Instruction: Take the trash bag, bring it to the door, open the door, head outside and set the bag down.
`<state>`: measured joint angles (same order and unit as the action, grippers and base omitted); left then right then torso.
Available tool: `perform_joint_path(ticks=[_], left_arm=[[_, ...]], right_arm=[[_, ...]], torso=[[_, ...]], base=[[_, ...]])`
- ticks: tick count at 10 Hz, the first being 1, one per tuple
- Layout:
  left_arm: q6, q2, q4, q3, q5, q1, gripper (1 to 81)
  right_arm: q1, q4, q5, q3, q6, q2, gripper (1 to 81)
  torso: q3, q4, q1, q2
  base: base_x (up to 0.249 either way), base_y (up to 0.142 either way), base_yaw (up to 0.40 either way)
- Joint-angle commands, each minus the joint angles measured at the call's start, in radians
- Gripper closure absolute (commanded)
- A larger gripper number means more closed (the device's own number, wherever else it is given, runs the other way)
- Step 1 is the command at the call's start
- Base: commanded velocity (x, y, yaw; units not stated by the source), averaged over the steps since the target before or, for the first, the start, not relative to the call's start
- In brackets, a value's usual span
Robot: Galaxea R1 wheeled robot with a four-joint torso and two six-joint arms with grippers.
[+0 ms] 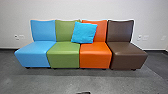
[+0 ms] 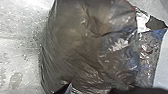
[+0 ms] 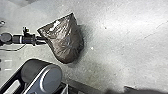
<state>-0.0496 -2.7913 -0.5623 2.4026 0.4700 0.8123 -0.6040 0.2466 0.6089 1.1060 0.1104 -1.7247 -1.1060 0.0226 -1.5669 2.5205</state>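
The brown-black, shiny trash bag (image 3: 63, 41) hangs from the tips of my left gripper (image 3: 44, 40), seen from the side in the right wrist view. That gripper is shut on the gathered edge of the bag. Close up in the left wrist view, the full, wrinkled bag (image 2: 87, 45) has a loose flap of plastic at one side. A dark pointed piece (image 2: 65, 89) lies against the plastic there. I cannot tell how my right gripper stands.
Ahead, four joined seats in blue (image 1: 35, 53), green (image 1: 63, 55), orange (image 1: 95, 55) and brown (image 1: 127, 55) stand against a white wall (image 1: 75, 10). A bright blue cushion (image 1: 84, 32) leans on the middle backrests. Grey floor (image 1: 50, 81) lies in front.
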Motion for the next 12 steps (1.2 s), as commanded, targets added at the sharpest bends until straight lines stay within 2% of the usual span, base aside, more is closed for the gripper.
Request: perform_joint_path(ticks=[1,3,4,7,8,10,12], left_arm=[[0.004,-0.048,-0.007,0.058,0.102,-0.146,1.0],[0.005,-0.080,-0.007,0.102,0.118,-0.147,1.0],[0.007,-0.088,-0.007,0.116,0.119,-0.144,1.0],[0.008,-0.097,-0.008,0.135,0.116,-0.138,1.0],[0.008,-0.097,-0.008,0.136,0.116,-0.135,1.0],[0.008,-0.100,-0.010,0.139,0.111,-0.129,1.0],[0.010,-0.107,-0.011,0.147,0.107,-0.120,1.0]], right_arm=[[0.121,0.028,0.120,-0.042,0.043,0.067,1.0],[0.117,0.026,0.120,-0.046,0.041,0.064,1.0],[0.120,0.025,0.120,-0.049,0.043,0.063,1.0],[0.128,0.030,0.120,-0.052,0.045,0.057,1.0],[0.138,0.033,0.121,-0.052,0.052,0.057,1.0],[0.154,0.028,0.123,-0.068,0.060,0.058,1.0],[0.157,0.031,0.141,-0.069,0.060,0.058,1.0]], torso=[[0.000,0.000,-0.064,0.099],[-0.095,0.000,-0.108,0.170],[-0.103,0.000,-0.123,0.180],[-0.171,0.000,-0.173,0.180],[-0.128,0.000,-0.173,0.180],[-0.151,0.000,-0.173,0.180],[-0.149,0.000,-0.166,0.166]], base=[[0.000,0.000,0.000],[0.000,0.000,0.000],[0.000,0.000,0.000],[0.000,0.000,0.000],[0.000,0.000,0.000],[0.000,0.000,0.000],[0.000,0.000,0.000]])
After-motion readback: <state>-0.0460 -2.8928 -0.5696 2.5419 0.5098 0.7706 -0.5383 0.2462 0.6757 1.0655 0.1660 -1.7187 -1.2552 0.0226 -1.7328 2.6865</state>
